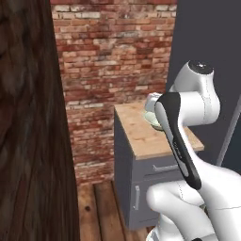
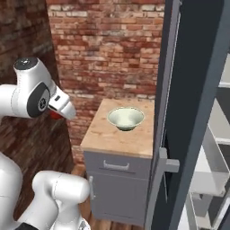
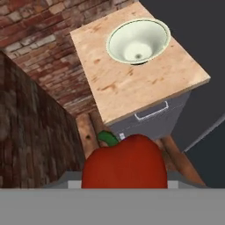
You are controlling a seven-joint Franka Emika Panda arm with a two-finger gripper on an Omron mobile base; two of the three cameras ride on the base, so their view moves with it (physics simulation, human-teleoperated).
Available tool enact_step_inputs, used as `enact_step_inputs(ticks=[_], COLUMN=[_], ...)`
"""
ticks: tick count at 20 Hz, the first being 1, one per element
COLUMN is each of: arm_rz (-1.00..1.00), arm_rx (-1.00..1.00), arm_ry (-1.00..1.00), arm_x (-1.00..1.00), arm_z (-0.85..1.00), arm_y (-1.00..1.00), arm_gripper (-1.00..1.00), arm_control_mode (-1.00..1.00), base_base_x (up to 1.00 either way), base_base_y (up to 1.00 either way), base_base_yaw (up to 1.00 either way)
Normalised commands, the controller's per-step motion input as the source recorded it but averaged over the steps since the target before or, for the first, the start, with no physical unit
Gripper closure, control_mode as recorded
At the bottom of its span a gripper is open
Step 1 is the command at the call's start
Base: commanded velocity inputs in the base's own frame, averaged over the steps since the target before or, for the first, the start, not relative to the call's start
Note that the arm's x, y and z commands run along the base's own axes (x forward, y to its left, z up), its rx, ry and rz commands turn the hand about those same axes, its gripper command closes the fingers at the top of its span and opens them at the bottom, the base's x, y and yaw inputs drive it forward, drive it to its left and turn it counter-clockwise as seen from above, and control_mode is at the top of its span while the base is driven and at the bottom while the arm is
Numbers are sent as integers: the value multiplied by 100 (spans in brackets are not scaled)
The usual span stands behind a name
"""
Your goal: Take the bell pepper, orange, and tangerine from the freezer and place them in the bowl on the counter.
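The claw [image 2: 55, 115] is clenched on the bell pepper [image 3: 125, 161], a glossy red fruit with a rounded, lumpy shoulder and a short curved green stem at its upper left in the hand view; in the right base view just a sliver of red peeks out under the white hand, held in the air well to the left of the counter [image 2: 117, 134] and off its edge. The counter is a light speckled wooden top on a low grey cabinet [image 2: 119, 182] with a drawer carrying a metal bar handle [image 2: 116, 166] and a door below with an upright handle. The bowl [image 2: 126, 118], wide, shallow and pale greenish-white with a flared rim, sits near the counter's back edge, toward the right back corner beside the freezer [image 2: 193, 90]; nothing lies in it. The freezer is a tall dark blue-grey cabinet standing against the counter's right edge, its door [image 2: 191, 117] swung out toward the camera, with pale grey shelves [image 2: 222, 130] showing inside. A red brick wall [image 2: 108, 45] runs behind the counter, a dark wooden panel [image 1: 28, 132] fills the left of the left base view, and the floor [image 1: 101, 212] is brown planks.
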Motion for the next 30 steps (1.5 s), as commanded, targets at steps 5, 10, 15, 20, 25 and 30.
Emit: enact_step_inputs(ticks=[5,10,15,20,25,30], arm_rz=[0,0,0,0,-9,-12], arm_rx=[0,0,0,0,0,0], arm_ry=[0,0,0,0,5,8], arm_x=[0,0,0,0,30,60], arm_z=[0,0,0,0,-18,-38], arm_y=[0,0,0,0,0,0], arm_gripper=[100,100,100,100,100,100], arm_control_mode=[100,100,100,100,-100,-100], base_base_x=[64,42,13,20,15,0], base_base_y=[26,7,12,16,2,0], base_base_yaw=[-18,-15,-12,-11,-5,0])
